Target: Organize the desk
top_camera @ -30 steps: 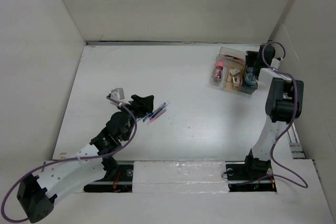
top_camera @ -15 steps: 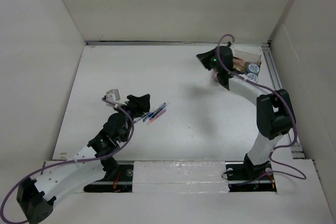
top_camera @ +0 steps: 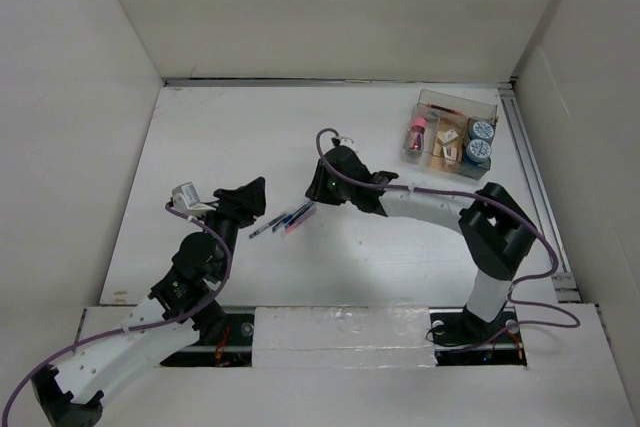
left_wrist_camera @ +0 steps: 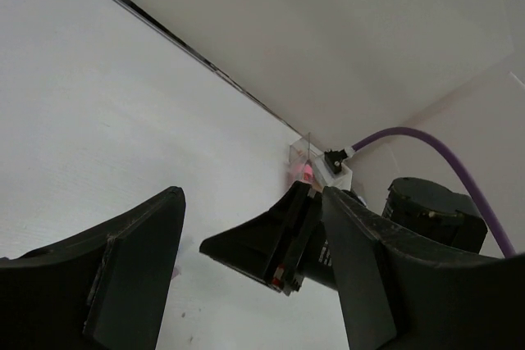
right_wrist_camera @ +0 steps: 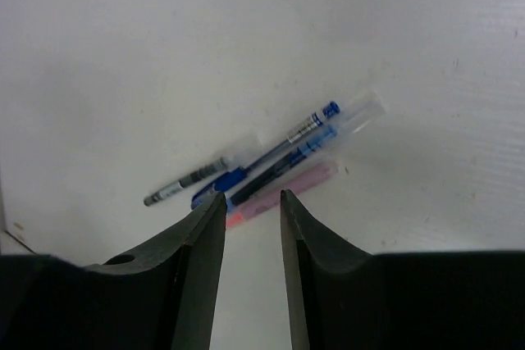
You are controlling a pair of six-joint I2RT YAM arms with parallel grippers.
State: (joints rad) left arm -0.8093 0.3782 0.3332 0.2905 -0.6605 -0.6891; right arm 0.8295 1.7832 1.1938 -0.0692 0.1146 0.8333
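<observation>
The white desk (top_camera: 400, 257) holds a small bunch of pens (top_camera: 287, 218) left of the middle. In the right wrist view they are a grey-tipped pen (right_wrist_camera: 184, 184), two blue pens (right_wrist_camera: 283, 157) and a pink one (right_wrist_camera: 283, 190). My right gripper (top_camera: 314, 190) hovers just right of the pens; in its own view it (right_wrist_camera: 250, 201) is open a little and empty, its tips over the pink pen. My left gripper (top_camera: 252, 194) is open wide and empty, just left of the pens. In its own view it (left_wrist_camera: 250, 219) frames the right gripper's closed-looking tip (left_wrist_camera: 279, 243).
A clear compartmented tray (top_camera: 480, 105) stands at the back right, holding a pink bottle (top_camera: 416, 133), two blue round items (top_camera: 480, 140) and small beige pieces (top_camera: 447, 143). White wall panels (top_camera: 70, 97) close the desk in on the left, back and right.
My right arm has swung from the tray at the back right across to the pens in the middle. My left gripper has drawn back to the left, off the pens.
</observation>
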